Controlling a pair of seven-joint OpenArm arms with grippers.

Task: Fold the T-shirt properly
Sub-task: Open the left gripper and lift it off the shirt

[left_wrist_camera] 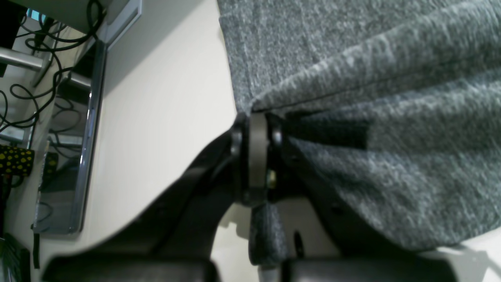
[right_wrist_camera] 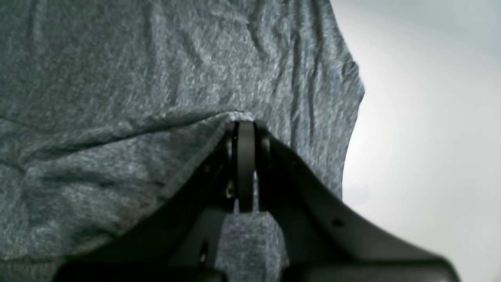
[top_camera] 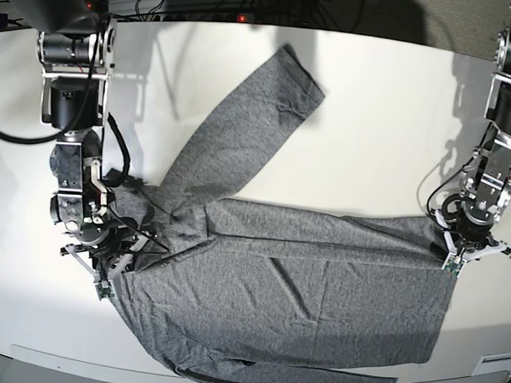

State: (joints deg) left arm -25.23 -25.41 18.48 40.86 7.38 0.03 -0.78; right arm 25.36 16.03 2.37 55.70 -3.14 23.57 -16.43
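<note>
The heather-grey T-shirt (top_camera: 302,287) lies spread across the white table (top_camera: 369,120). One long sleeve (top_camera: 259,107) reaches toward the far edge, and the other runs along the near edge. My left gripper (top_camera: 451,244) is at the garment's right end, shut on a corner of the fabric. In the left wrist view the left gripper (left_wrist_camera: 256,119) pinches a raised fold of the T-shirt (left_wrist_camera: 391,58). My right gripper (top_camera: 121,255) is at the left end, shut on the cloth. Seen from the right wrist, the right gripper (right_wrist_camera: 244,126) holds a pinched ridge of the T-shirt (right_wrist_camera: 117,78).
Black cables (top_camera: 204,3) run along the far table edge. In the left wrist view a silver-framed panel (left_wrist_camera: 66,156), more cables (left_wrist_camera: 35,47) and a black object with yellow dots (left_wrist_camera: 15,160) sit beyond the bare table (left_wrist_camera: 164,98). Bare tabletop (right_wrist_camera: 430,117) lies beside the shirt.
</note>
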